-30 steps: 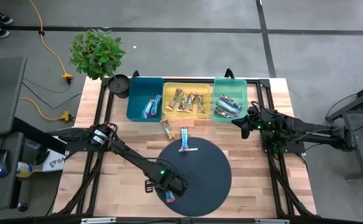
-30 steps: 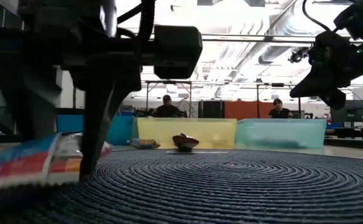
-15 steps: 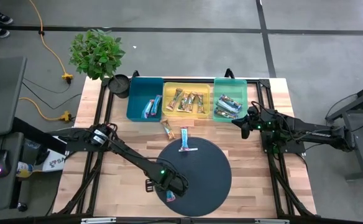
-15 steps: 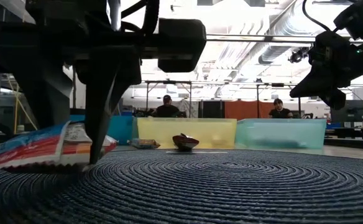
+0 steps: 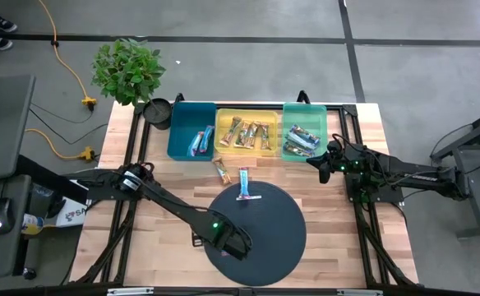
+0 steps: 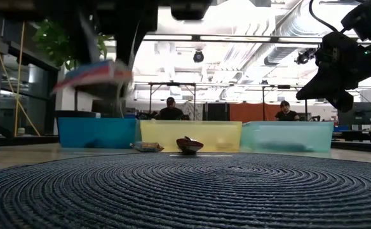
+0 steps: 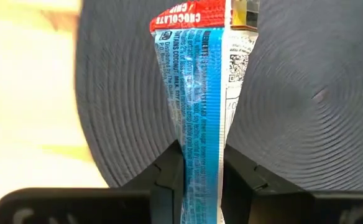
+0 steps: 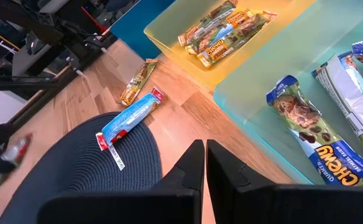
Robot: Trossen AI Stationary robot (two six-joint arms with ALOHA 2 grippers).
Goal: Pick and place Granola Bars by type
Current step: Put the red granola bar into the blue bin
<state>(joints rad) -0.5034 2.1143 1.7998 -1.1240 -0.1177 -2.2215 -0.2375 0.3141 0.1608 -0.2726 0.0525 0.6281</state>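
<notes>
My left gripper (image 5: pixel 228 241) hangs over the near left part of the round dark mat (image 5: pixel 283 224), shut on a blue granola bar (image 6: pixel 94 74) with a red end (image 7: pixel 188 14). That bar is hidden under the gripper in the high view. My right gripper (image 5: pixel 323 168) hovers shut and empty by the green tray's near right corner. A second blue bar (image 5: pixel 244 185) lies half on the mat's far edge. A tan bar (image 5: pixel 221 170) lies on the wood just beyond it. The teal tray (image 5: pixel 181 140), yellow tray (image 5: pixel 246 113) and green tray (image 5: pixel 306 109) each hold bars. My left gripper pinches the blue bar between its two fingers (image 7: pixel 169 171), which lie across the bar and come from above, pointing down. The wrapper (image 7: pixel 200 134) is squeezed narrow at the fingers and widens toward the red end. The bar is lifted clear of the mat, about level.
The three trays stand in a row along the table's far edge. A potted plant (image 5: pixel 127 67) and a black pot (image 5: pixel 158 113) sit at the far left corner. Bare wood shows left and right of the mat. People sit in the room behind the table.
My left gripper has gone up, having closed on the blue bar. The bar lay tilted on the mat's near left part; now it hangs well above the mat, clear of it. My right arm has kept still.
</notes>
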